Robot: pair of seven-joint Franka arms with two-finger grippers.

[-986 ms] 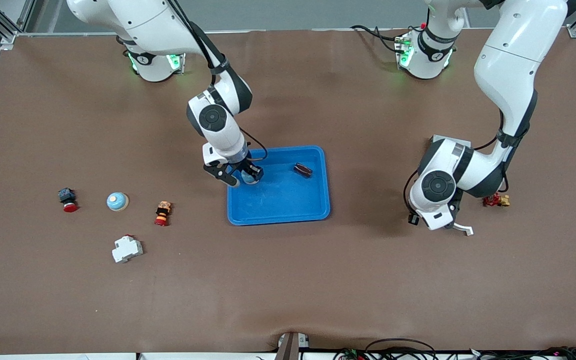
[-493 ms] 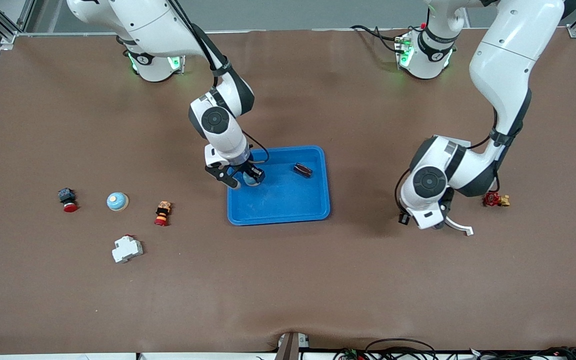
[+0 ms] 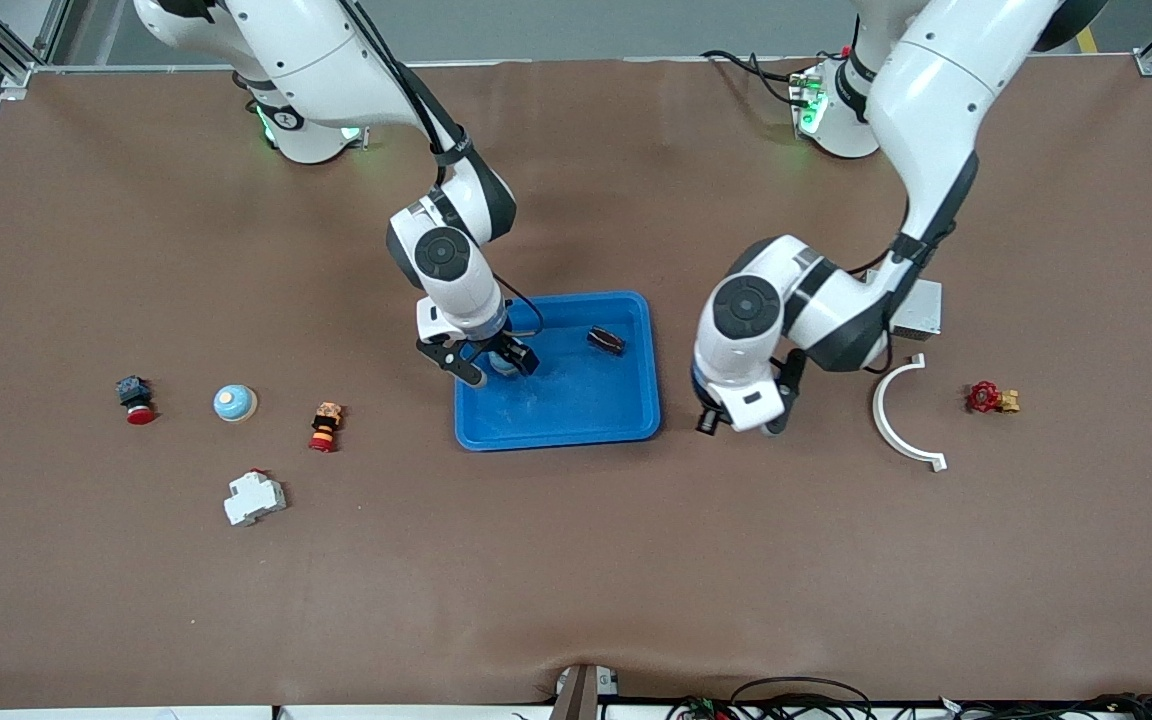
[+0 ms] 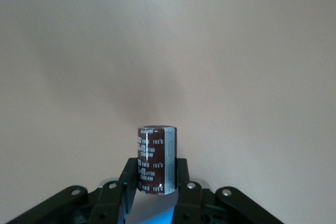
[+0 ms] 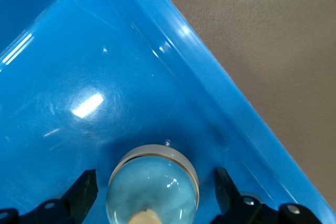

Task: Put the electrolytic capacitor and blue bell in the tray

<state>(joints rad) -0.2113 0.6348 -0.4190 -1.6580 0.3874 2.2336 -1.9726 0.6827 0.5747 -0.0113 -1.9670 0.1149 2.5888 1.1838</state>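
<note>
The blue tray [image 3: 556, 440] lies mid-table. My right gripper [image 3: 498, 366] is low in the tray's corner nearest the right arm's base. Its fingers stand open on either side of the light blue bell [image 5: 152, 182], which sits on the tray floor [image 5: 131, 77] untouched; in the front view the bell [image 3: 502, 363] is mostly hidden. My left gripper [image 4: 156, 178] is shut on a dark brown electrolytic capacitor [image 4: 156, 156]. It hangs over the bare table beside the tray [image 3: 774, 412], toward the left arm's end. A small dark brown part [image 3: 606, 340] lies in the tray.
A white curved piece [image 3: 901, 420], a red valve [image 3: 986, 398] and a grey box [image 3: 918, 305] lie toward the left arm's end. Toward the right arm's end lie a second light blue dome [image 3: 234, 403], a red button [image 3: 136, 400], an orange-black part [image 3: 326, 426] and a white breaker [image 3: 254, 497].
My left arm has swung from beside the white curved piece toward the tray, carrying the capacitor. My right gripper has opened wider in the tray and its fingers now stand apart from the bell.
</note>
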